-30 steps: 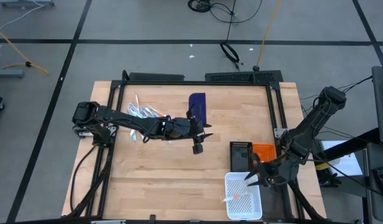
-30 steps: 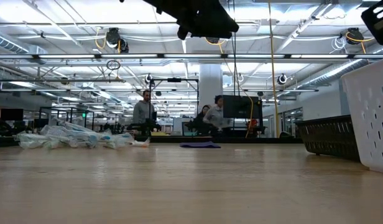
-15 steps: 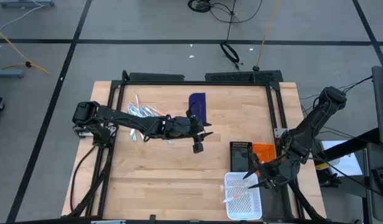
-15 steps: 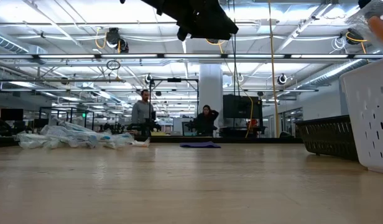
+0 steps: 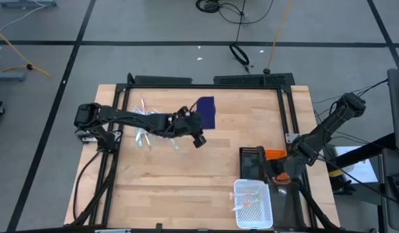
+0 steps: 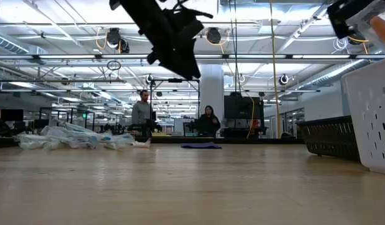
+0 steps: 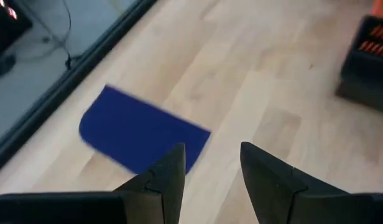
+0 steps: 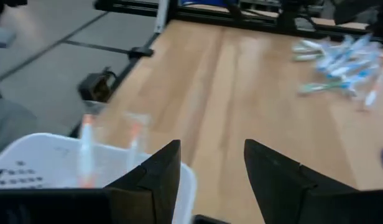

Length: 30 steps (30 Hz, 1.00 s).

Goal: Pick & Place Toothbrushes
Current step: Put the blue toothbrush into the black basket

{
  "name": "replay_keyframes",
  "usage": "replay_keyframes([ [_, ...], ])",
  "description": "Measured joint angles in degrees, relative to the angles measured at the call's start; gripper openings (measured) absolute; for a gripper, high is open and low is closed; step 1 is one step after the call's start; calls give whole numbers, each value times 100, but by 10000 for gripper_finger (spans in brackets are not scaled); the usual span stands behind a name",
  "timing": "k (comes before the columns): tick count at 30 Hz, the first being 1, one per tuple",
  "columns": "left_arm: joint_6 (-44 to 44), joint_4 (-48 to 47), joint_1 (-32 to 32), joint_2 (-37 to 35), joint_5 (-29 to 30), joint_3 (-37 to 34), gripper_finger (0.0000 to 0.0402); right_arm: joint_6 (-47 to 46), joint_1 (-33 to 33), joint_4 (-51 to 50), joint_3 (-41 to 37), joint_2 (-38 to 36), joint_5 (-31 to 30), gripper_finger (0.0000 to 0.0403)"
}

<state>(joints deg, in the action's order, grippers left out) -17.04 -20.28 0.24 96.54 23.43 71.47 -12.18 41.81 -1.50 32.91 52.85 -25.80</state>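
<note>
I see left gripper [image 5: 199, 141] empty, fingers apart, beside toothbrushes [image 5: 148, 118] piled on surface [image 5: 186, 175]. Right gripper [image 5: 278, 178] fingers apart, empty, just beside white basket [image 5: 253, 204] holding few toothbrushes.

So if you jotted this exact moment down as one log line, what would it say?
left gripper: open, empty, near toothbrush pile | right gripper: open, empty, by white basket | toothbrushes in basket: a few

The bench [image 5: 186, 168] is light wood. The toothbrushes [image 5: 148, 120] are mostly light blue and white. The mat [image 5: 206, 111] is dark blue. The basket [image 5: 253, 204] is white.
</note>
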Motion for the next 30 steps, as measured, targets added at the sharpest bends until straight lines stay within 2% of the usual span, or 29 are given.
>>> replay_keyframes([
  [9,-562,-1667,504,4,-539,1,157,262,-1253,-56,-2,-49,82,169],
  [15,-847,-2658,847,4,-538,-1,157,455,-2115,-56,-2,-49,811,169],
  [20,-846,-3130,1205,4,-571,-1,156,672,-2616,-79,-2,-49,873,169],
  [24,-937,-3567,1522,4,-1089,-1,156,693,-2936,-91,-2,-47,1239,169],
  [27,-1211,-3886,1750,4,-1534,-1,156,713,-3090,-93,-2,-47,1263,169],
  [30,-1220,-4161,1885,4,-1640,-1,156,821,-3195,-92,-2,-47,1263,169],
])
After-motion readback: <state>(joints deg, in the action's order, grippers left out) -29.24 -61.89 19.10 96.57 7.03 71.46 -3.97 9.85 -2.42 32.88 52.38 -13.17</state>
